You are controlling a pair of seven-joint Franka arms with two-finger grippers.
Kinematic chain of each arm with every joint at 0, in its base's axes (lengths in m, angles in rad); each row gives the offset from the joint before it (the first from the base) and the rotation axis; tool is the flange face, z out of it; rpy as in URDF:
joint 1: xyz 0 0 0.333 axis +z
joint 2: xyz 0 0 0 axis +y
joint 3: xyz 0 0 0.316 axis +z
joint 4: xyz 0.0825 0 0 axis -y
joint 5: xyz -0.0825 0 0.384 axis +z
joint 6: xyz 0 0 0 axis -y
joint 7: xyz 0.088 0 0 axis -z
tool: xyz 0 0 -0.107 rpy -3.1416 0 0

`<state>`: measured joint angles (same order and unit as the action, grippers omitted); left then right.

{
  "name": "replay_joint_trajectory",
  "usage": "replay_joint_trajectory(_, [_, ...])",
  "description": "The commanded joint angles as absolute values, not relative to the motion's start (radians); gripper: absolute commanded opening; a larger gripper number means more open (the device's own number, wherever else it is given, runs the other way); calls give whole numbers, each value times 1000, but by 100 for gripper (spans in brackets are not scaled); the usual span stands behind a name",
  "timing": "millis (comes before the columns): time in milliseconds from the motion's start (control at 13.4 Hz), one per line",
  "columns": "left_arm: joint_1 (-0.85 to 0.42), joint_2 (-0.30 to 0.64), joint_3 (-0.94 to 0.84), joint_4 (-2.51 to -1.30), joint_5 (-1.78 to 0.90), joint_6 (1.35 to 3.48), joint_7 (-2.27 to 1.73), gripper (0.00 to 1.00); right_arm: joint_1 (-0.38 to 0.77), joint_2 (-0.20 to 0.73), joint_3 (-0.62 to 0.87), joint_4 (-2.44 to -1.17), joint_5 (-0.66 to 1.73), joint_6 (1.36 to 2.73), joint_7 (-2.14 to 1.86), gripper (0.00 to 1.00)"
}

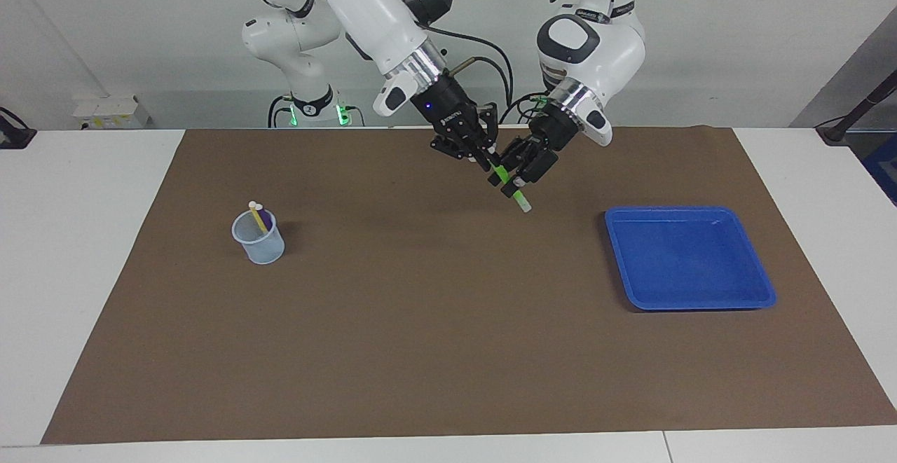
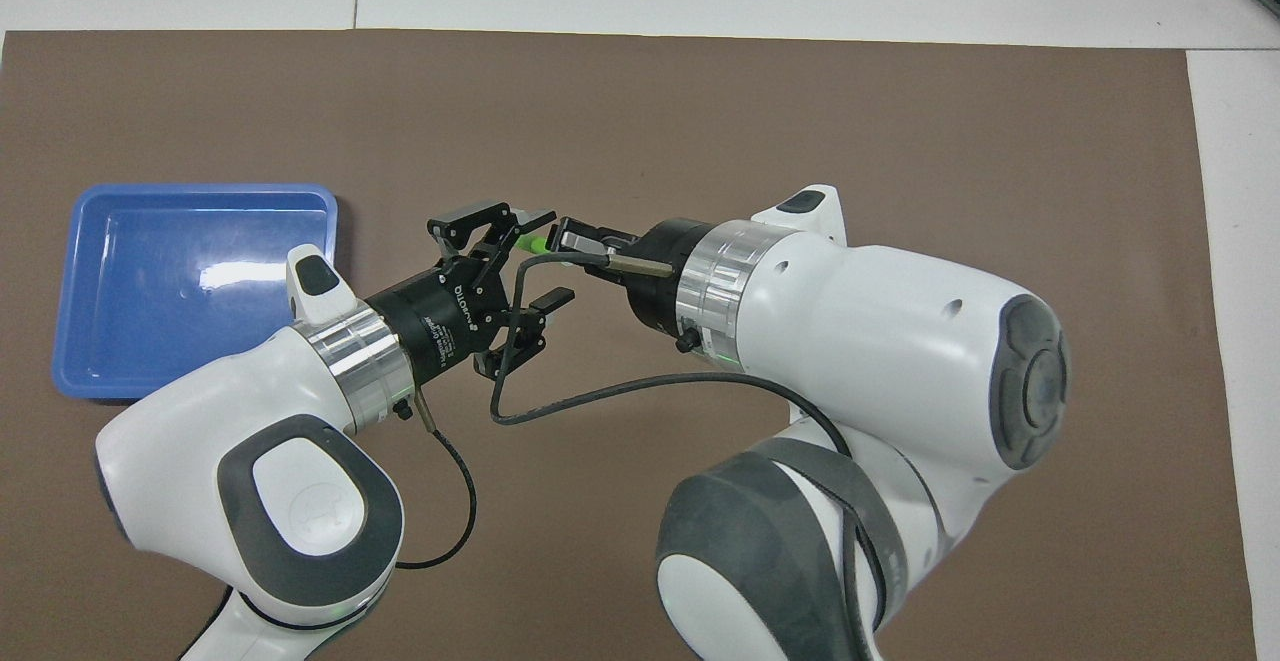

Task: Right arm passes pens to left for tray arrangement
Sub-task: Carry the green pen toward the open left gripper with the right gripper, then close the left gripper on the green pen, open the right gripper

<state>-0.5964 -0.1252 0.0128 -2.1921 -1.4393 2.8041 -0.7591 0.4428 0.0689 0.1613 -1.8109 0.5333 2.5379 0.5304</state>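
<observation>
The right tool (image 1: 489, 162) grips the slim bright green pen (image 1: 517, 199); the left tool (image 1: 514, 174), mostly open, straddles it. The shallow blue plastic tray (image 1: 760, 293) holds no pens.

The right gripper (image 1: 489, 162) holds the green pen (image 1: 516, 197) aslant over the mat (image 1: 448, 351), pale end down. The left gripper (image 1: 510, 177) straddles the pen's middle. The blue tray (image 1: 760, 293) lies toward the left arm's end; a cup (image 1: 261, 246) with the yellow pen (image 1: 259, 220) stands toward the right arm's.
</observation>
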Motion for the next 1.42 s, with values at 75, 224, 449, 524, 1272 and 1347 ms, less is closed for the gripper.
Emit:
replay_joint_trajectory(75, [-597,-143,18,-2198,-1451,2803,-762,56,443,60,163,-1830,558,2565,523,0])
replay_joint_trajectory(224, [-597,-144,18,-2200,-1451,2801,-762,39,445,60,163,-1830,558,2563,523,0])
replay_joint_trajectory(449, [-588,-155,18,-2201,-1451,2789,-765,25,443,60,163,-1830,557,2554,512,0])
replay_joint_trajectory(524, [-584,-161,18,-2210,-1451,2781,-765,20,443,60,163,-1832,557,2553,508,0])
replay_joint_trajectory(1272, [-571,-181,18,-2229,-1451,2770,-769,0,437,60,163,-1830,558,2546,518,5])
replay_joint_trajectory(1347, [-571,-179,20,-2229,-1450,2770,-767,0,437,60,163,-1830,558,2546,520,47])
